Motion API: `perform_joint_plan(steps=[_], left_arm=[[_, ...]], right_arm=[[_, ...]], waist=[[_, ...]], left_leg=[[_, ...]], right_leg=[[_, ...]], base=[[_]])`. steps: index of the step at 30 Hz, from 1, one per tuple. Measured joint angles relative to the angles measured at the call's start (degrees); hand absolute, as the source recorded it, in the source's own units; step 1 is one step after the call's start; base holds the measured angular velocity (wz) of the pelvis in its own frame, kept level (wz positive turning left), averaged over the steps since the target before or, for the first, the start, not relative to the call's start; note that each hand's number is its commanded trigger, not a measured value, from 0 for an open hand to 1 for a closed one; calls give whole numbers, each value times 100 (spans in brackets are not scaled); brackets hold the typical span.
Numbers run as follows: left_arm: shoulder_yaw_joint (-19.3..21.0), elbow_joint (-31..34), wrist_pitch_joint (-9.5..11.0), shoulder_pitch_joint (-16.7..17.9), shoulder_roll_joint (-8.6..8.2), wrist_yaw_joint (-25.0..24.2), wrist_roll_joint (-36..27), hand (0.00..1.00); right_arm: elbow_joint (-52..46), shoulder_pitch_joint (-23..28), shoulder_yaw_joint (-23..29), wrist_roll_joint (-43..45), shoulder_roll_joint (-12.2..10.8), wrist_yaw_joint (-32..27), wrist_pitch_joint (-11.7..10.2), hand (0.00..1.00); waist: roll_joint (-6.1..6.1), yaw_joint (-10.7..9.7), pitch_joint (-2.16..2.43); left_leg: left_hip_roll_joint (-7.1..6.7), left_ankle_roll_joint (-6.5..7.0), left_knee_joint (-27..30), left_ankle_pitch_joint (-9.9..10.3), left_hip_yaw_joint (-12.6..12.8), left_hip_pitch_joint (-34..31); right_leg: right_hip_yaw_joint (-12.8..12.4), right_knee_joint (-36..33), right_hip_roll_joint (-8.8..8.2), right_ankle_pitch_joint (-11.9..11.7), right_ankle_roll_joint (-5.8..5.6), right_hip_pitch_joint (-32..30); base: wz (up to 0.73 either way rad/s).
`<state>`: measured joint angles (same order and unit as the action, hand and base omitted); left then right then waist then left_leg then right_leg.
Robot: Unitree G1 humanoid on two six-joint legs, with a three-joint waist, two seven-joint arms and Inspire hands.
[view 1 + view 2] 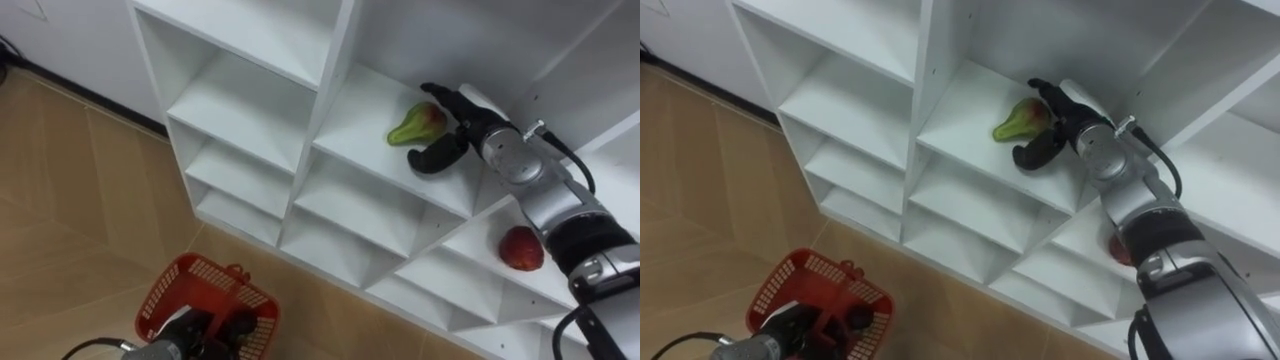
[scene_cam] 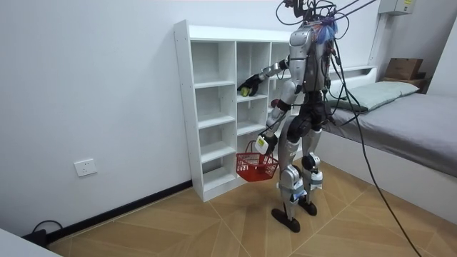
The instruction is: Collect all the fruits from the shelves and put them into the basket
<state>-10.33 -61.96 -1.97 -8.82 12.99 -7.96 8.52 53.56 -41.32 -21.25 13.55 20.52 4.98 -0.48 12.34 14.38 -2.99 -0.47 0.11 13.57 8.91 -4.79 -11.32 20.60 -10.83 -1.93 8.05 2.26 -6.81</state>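
Your right hand (image 1: pixel 452 125) was spread open at the pear (image 1: pixel 416 125) on the closet (image 1: pixel 322 70) shelf, not clenched. Your left hand (image 1: pixel 203 330) grasped the red basket (image 1: pixel 205 276). An apple (image 1: pixel 521 248) lay one shelf lower.

Compartment (image 1: pixel 360 108) open at front, headroom above pear (image 1: pixel 418 123); right hand (image 1: pixel 474 126) takes the right side, white divider (image 1: pixel 335 80) walls the left. Red basket (image 1: pixel 168 298) low, clear of the shelves (image 1: pixel 240 100).

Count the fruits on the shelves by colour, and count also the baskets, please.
Green pear: 1
Red fruit: 1
Red basket: 1
Total: 3
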Motion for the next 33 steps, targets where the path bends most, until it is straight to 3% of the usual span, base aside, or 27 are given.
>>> perform_joint_plan(steps=[7, 10, 12, 13, 26, 33], left_arm=[[-1, -7, 0, -14, 5, -25, 3, 100], [-2, -8, 0, -17, 4, -28, 2, 100], [-3, -8, 0, -17, 10, -28, 1, 100], [-3, -8, 0, -17, 11, -28, 1, 100], [-178, 1, 139, -22, 31, -12, -2, 100], [-187, -61, 164, -97, 31, -27, -2, 100]], right_arm=[[-2, -35, -4, -4, 0, 215, 0, 0], [3, -35, -2, 1, 0, 273, 10, 2], [5, -35, -6, 3, -2, 281, 10, 91], [6, -35, -6, 3, -2, 292, 11, 100], [156, -241, 1, 70, -3, -456, -9, 100], [191, -236, -1, 73, 1, -523, -95, 100]], waist=[[57, 0, -52], [77, 1, -43], [77, 1, -42], [78, 1, -42], [17, 19, -86], [7, 7, -91]], left_leg=[[16, -18, -3, -10, -6, -21], [18, -19, 3, -11, -6, -24], [18, -20, 3, -12, -7, -21], [18, -20, 3, -12, -7, -18], [13, -19, 2, -12, -32, -21], [9, -18, -17, -12, -44, -9]], right_leg=[[-7, 3, 19, -14, 23, -18], [-2, 3, 19, -17, 28, -20], [-3, 2, 18, -18, 29, -18], [-3, 2, 17, -18, 29, -17], [72, 18, 14, -17, 28, -16], [7, 21, 11, -17, 27, -19]], base=[[0], [0], [0], [0], [2], [1]])
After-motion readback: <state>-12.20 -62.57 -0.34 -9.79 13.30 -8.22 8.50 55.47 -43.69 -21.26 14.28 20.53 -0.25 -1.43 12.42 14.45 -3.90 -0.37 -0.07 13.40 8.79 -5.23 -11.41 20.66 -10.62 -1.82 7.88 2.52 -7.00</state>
